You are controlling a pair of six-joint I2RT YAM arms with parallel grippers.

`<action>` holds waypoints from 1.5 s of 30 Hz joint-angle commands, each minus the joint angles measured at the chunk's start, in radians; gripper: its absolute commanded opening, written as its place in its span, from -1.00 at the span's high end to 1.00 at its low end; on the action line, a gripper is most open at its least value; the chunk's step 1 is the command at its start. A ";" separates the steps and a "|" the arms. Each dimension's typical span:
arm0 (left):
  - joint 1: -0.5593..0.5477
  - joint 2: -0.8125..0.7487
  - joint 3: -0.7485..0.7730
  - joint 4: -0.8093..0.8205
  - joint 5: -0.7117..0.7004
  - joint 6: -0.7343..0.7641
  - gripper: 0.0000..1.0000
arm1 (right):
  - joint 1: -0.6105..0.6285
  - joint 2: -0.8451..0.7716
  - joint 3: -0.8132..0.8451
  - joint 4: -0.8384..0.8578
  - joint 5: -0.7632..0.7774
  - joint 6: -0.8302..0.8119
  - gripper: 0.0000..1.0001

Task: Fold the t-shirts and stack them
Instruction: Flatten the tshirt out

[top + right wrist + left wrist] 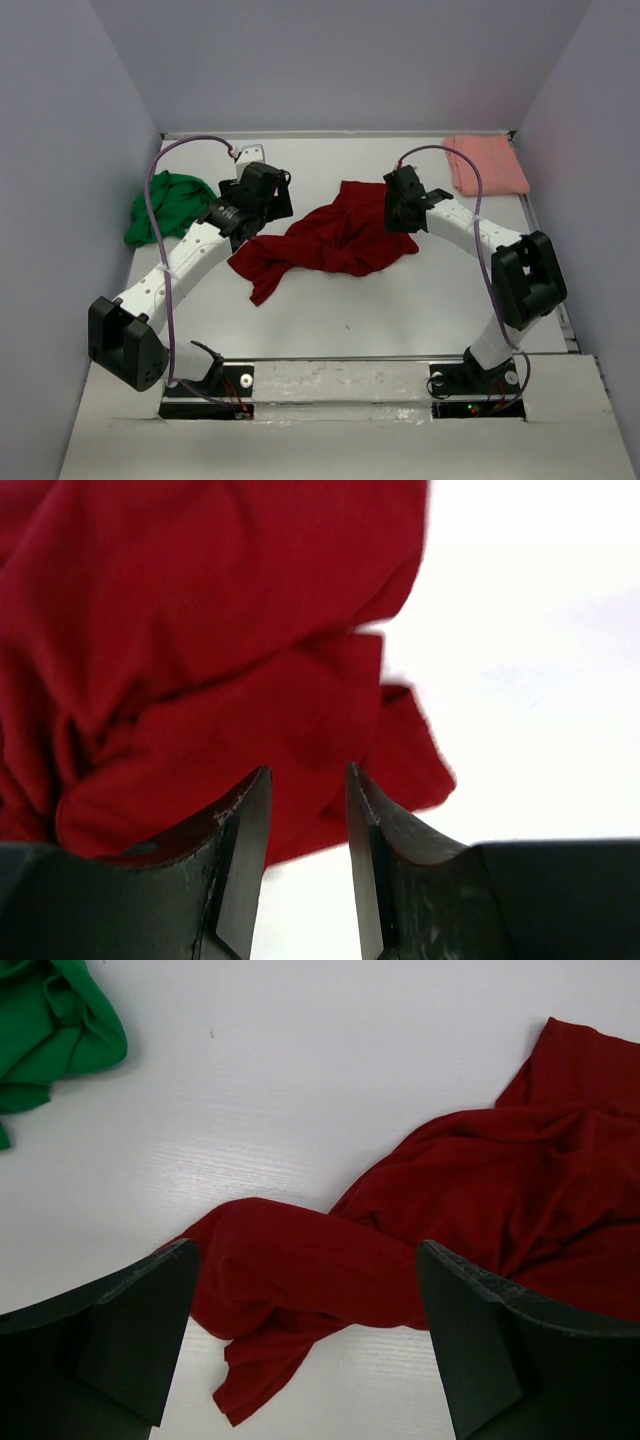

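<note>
Lying right of the red shirt (335,240), the pink shirt (487,163) is shown only from above. Left gripper (305,1265) is spread wide, right gripper (308,785) narrow.

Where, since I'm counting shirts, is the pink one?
Top view: the pink shirt lies in the far right corner, apart from the red shirt at centre.

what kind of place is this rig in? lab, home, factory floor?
Probably a lab test cell: a bare white table boxed in by blank walls, two robot arms bolted at its near edge, and three t-shirts.
</note>
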 commanded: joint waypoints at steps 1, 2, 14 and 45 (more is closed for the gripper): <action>0.003 -0.014 0.035 0.013 -0.016 0.013 -0.98 | -0.051 0.054 0.068 0.032 -0.018 -0.032 0.19; 0.003 -0.010 0.041 0.011 -0.016 0.013 -0.98 | -0.051 0.061 0.079 0.034 -0.014 -0.033 0.20; 0.008 0.023 0.058 0.014 -0.013 0.030 -0.98 | -0.100 0.184 0.122 0.071 -0.078 -0.050 0.22; -0.014 0.010 -0.080 -0.024 0.026 -0.046 -0.98 | -0.080 -0.031 0.424 -0.106 0.192 -0.150 1.00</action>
